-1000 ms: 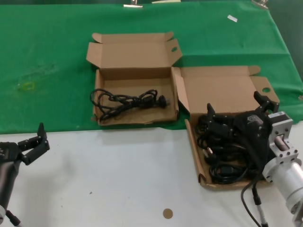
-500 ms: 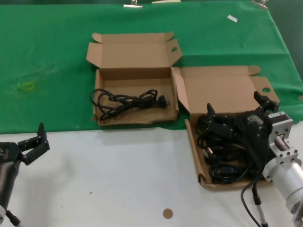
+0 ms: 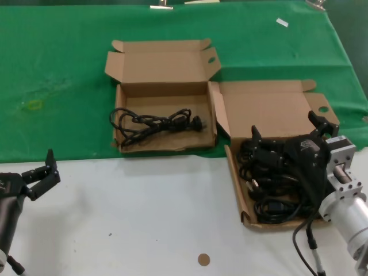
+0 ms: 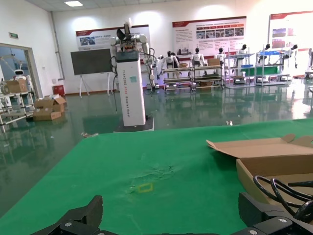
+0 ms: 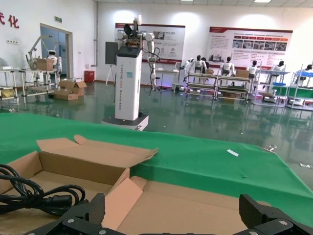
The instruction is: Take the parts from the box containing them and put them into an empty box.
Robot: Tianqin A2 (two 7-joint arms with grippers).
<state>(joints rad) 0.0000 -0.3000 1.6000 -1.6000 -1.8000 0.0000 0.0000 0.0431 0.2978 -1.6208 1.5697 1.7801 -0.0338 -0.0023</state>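
The box containing them (image 3: 237,178) stands at the right, lid back, holding a pile of black cord parts (image 3: 270,192). My right gripper (image 3: 286,126) hovers open over the pile's far end, with nothing between its fingers. In the right wrist view, that gripper (image 5: 173,215) faces the box's lid (image 5: 195,205). The other box (image 3: 167,148), with a wavy front wall, sits left of it and holds one looped cord (image 3: 155,123), also seen as the cord (image 5: 34,196). My left gripper (image 3: 39,171) waits open at the table's near left; in the left wrist view, it (image 4: 171,218) faces green cloth.
The table's far half is covered by green cloth (image 3: 57,69); its near half is white (image 3: 144,218). A small brown disc (image 3: 203,259) lies near the front edge. A white tag (image 3: 282,22) lies at the back right. The right arm's cable (image 3: 305,244) hangs by the box.
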